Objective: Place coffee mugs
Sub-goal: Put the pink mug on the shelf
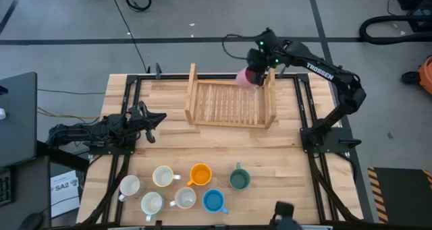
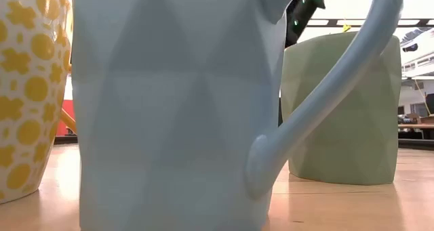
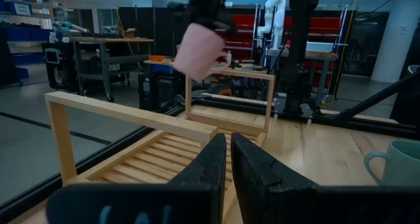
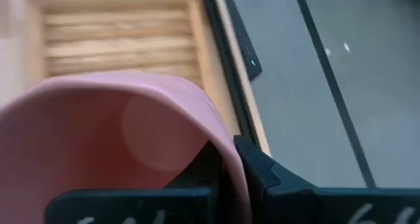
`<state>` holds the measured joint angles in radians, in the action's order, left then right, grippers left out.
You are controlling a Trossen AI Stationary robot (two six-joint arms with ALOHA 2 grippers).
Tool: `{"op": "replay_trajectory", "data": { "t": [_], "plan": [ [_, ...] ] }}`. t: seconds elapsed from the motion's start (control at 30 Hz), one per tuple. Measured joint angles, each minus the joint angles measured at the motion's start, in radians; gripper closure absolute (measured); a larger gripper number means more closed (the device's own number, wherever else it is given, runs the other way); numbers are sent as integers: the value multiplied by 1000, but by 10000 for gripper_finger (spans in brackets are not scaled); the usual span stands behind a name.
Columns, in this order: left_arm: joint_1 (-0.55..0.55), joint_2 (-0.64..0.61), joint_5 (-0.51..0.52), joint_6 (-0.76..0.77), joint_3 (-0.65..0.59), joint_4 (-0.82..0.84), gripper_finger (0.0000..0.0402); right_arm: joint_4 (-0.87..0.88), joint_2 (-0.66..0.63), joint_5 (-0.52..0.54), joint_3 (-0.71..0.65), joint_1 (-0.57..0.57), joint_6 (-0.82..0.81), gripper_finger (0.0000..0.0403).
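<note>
The right hand [image 1: 254,75] is gripping the pink mug [image 1: 244,79] by its wall, one finger inside the cup and one outside, as the right wrist view shows [image 4: 226,168]. In the high view it is hanging in the upper middle of the frame, above the far right corner of the wooden rack [image 1: 229,100], with the mug lifted off the slats and tilted. The left wrist view is showing the same mug [image 3: 199,51] in the air over the rack's far end [image 3: 157,145].

The left hand [image 1: 154,119] is held still at the left of the frame above the desk [image 1: 283,156], just beside the rack's left end, its fingers [image 3: 213,161] pressed together and holding nothing.

Along the bottom of the high view the other mugs are standing in a loose cluster on the desk: four white mugs [image 1: 164,177] at the left, the orange mug [image 1: 200,175] in the middle, the blue mug [image 1: 214,202] below it, and the teal-green mug [image 1: 239,179] to the right. In the low view, the blue mug [image 2: 176,109] is filling most of the frame.
</note>
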<state>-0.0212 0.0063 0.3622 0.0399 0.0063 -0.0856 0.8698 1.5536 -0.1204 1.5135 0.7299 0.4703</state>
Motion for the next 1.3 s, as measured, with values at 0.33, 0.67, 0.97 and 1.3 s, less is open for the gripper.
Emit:
{"op": "replay_trajectory", "data": {
  "t": [0.33,0.67,0.97,1.3],
  "plan": [
    [0,0,0,0,0,0,372,-153,-1,-38,-221,119,-3,373],
    [0,0,0,0,0,0,372,-204,-3,-42,-345,133,-6,372],
    [0,0,0,-1,0,0,372,-240,-2,-43,-372,143,-45,372],
    [0,0,0,-1,0,0,372,-210,-2,-65,-273,143,-48,372]
  ]
}}
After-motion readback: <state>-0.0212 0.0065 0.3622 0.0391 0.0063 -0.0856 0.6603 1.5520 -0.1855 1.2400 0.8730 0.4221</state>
